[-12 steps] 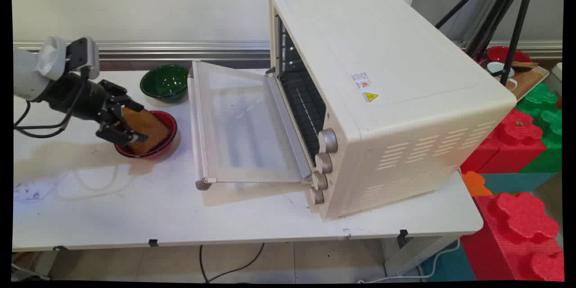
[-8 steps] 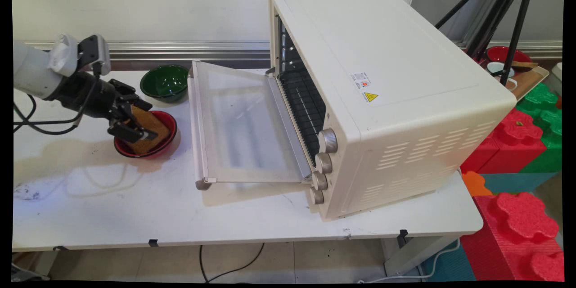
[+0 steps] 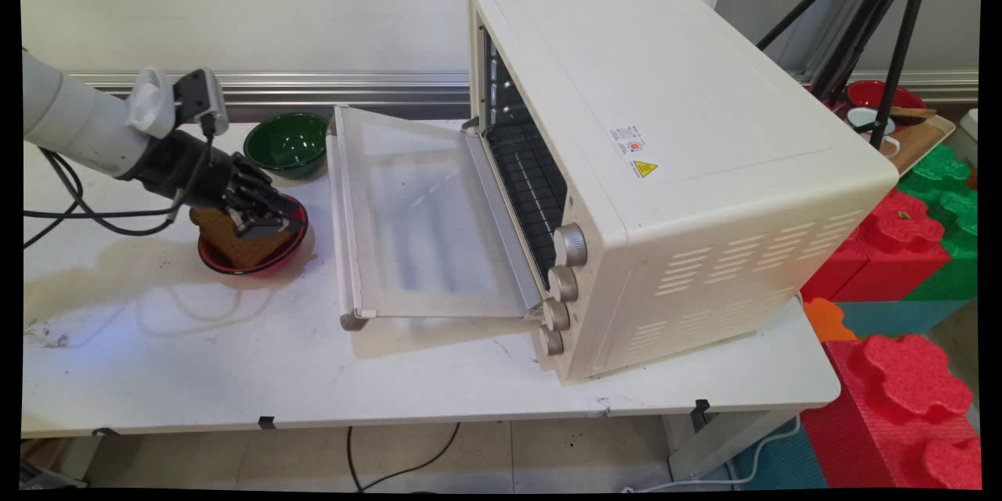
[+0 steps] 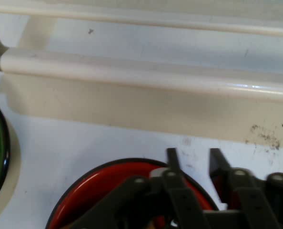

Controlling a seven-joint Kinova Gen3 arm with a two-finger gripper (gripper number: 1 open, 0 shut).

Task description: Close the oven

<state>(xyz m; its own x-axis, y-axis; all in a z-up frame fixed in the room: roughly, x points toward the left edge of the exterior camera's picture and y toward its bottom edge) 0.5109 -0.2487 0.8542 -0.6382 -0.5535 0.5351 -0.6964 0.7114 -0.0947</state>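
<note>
One brown slice [image 3: 219, 233], seemingly bread or toast, stands tilted in a red bowl [image 3: 291, 249] on the left part of the white desk [image 3: 391, 383], its upper edge rising above the bowl's rim. One black pincer [image 3: 264, 223] hangs directly over this bowl, just above and to the right of the slice, and looks to be in contact with it. Whether it is spread or pinching the slice cannot be told from either view. One green bowl [image 3: 286, 142] sits just behind the red one, apart from it and nearer the wall. One cream oven [image 3: 665, 133] occupies the right half of the desk, with its glass door [image 3: 423, 211] let down flat towards the bowls; the door's front edge lies just beside the red bowl. One dark rack [image 3: 528, 172] shows inside, and four knobs [image 3: 564, 282] run down the near front corner. Handling estimate for the slice: light, fairly stiff, dry and rough rather than slippery, and liable to crumble or snap under hard pressure. It is best taken across its two flat faces near the raised upper edge, clear of the rim.
</note>
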